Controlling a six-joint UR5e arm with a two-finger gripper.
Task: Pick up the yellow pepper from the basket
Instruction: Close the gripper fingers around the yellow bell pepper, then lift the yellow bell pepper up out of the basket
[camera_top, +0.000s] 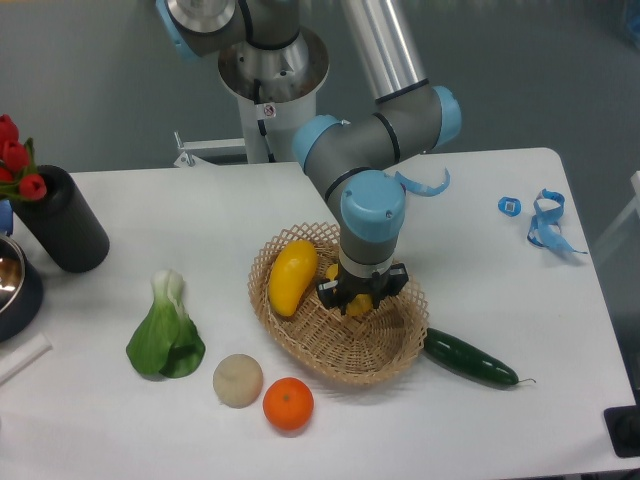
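Note:
The basket (300, 340) is a shallow oval of tan wicker in the middle of the table. My gripper (360, 298) points straight down inside it, right of its centre. The yellow pepper (357, 303) shows only as a small yellow patch between and under the black fingers, and the gripper hides the rest. The fingers stand on either side of the pepper, low in the basket. I cannot tell whether they press on it. A longer smooth yellow-orange fruit (292, 276) lies in the left part of the basket, apart from the gripper.
A cucumber (470, 358) lies just right of the basket. An orange (288, 403), a pale round fruit (238, 380) and a bok choy (165, 335) lie to the front left. A black cylinder (62, 220) with red flowers and a metal bowl (12, 285) stand at far left. Blue clips (545, 220) lie at back right.

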